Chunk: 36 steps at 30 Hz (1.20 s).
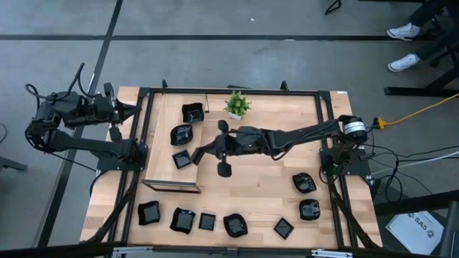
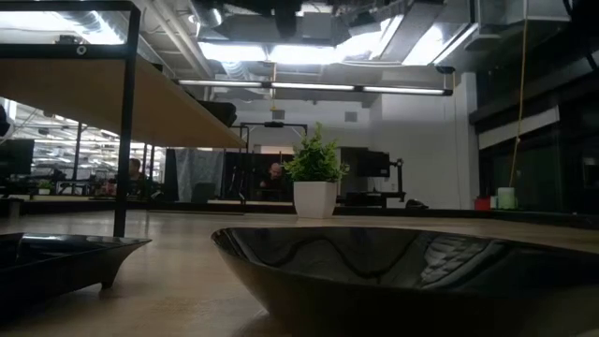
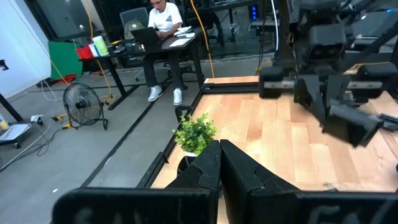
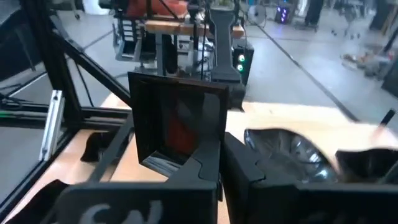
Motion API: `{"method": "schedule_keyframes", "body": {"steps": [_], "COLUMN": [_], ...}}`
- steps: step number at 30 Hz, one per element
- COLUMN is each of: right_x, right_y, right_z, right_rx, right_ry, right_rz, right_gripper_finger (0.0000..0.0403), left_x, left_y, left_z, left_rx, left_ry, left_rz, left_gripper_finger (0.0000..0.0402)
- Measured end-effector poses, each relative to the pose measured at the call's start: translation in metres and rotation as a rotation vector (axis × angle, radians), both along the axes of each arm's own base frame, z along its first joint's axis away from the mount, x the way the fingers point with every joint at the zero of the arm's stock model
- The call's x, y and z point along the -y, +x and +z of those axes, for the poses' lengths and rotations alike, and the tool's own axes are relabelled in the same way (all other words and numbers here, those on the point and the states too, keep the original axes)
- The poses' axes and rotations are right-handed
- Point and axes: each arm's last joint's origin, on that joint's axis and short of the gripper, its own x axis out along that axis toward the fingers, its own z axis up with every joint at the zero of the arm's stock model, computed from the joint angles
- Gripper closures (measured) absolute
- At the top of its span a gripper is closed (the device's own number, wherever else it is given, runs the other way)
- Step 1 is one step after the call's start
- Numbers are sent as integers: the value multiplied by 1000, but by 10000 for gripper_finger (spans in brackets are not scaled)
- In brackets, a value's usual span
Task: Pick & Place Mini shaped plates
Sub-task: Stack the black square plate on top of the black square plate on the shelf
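Between the right gripper's (image 4: 219, 163) jaws, a square black plate (image 4: 177, 124) stands clamped on edge above the raised wooden platform (image 1: 172, 183), near two more plates (image 1: 181, 134). Other plates (image 1: 193, 221) line the surface's (image 1: 258, 190) near edge. Beside the frame, the left gripper (image 3: 219, 163) waits, jaws together. A potted plant (image 1: 237, 104) partly hides behind them.

board (image 1: 172, 180): table's 9 o'clock side, two plates (image 1: 181, 135) on it | plant (image 1: 236, 104): 12 o'clock edge | five plates (image 1: 206, 221): 6 o'clock edge | two plates (image 1: 304, 183): 4 o'clock
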Motion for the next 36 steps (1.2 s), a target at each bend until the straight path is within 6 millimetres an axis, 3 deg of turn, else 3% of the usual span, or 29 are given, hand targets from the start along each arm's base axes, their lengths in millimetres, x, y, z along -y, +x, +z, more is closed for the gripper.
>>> {"method": "schedule_keyframes", "body": {"steps": [14,24,36], "right_x": [-5,-6,-6], "right_y": [76,80,79], "right_z": [-11,-11,-14], "right_rx": [-170,-212,-252], "right_ry": [41,110,89], "right_rz": [-83,-103,-102], "right_gripper_finger": [396,395,356], "left_x": [0,0,0], "left_y": [0,0,0], "left_z": [0,0,0], "left_rx": [0,0,1], "left_ry": [0,0,0], "left_rz": [0,0,0], "left_gripper_finger": [398,398,398]}}
